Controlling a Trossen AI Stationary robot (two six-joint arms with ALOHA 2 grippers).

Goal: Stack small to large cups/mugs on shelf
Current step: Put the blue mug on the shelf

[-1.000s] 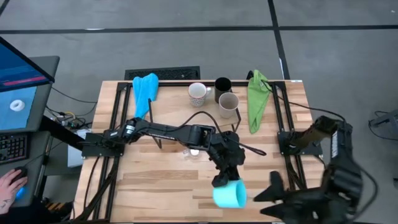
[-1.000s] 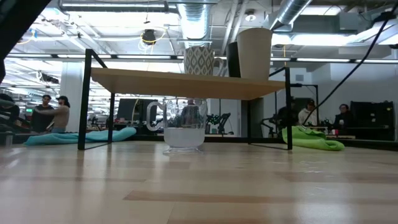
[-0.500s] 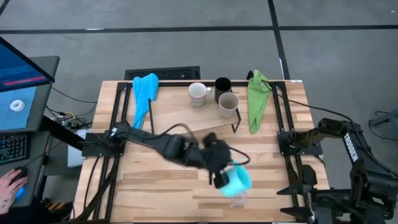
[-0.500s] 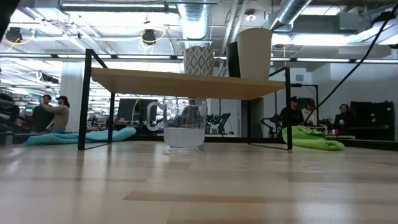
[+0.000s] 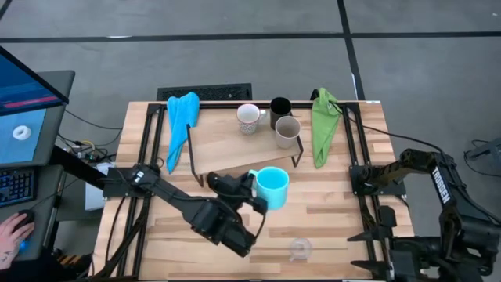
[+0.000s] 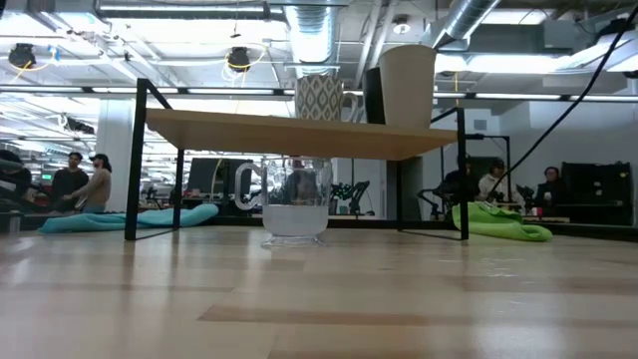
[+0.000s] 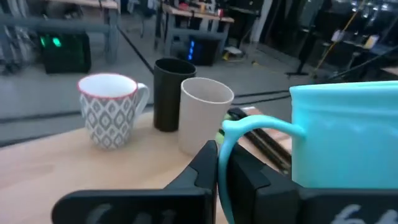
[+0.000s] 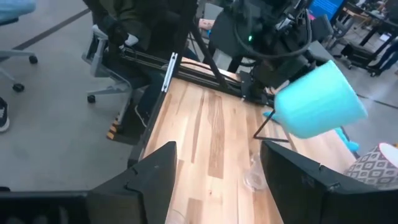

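Since the earlier high view, the left end effector has carried the turquoise mug from the counter's front to the shelf front edge. Left wrist view: fingers pinch its handle. Right wrist view: right end effector spread, withdrawn.

Turquoise mug carried from near front table edge up to front edge of shelf, now upright, handle clamped in left gripper. Clear glass uncovered near front edge. Right gripper withdrawn from table.
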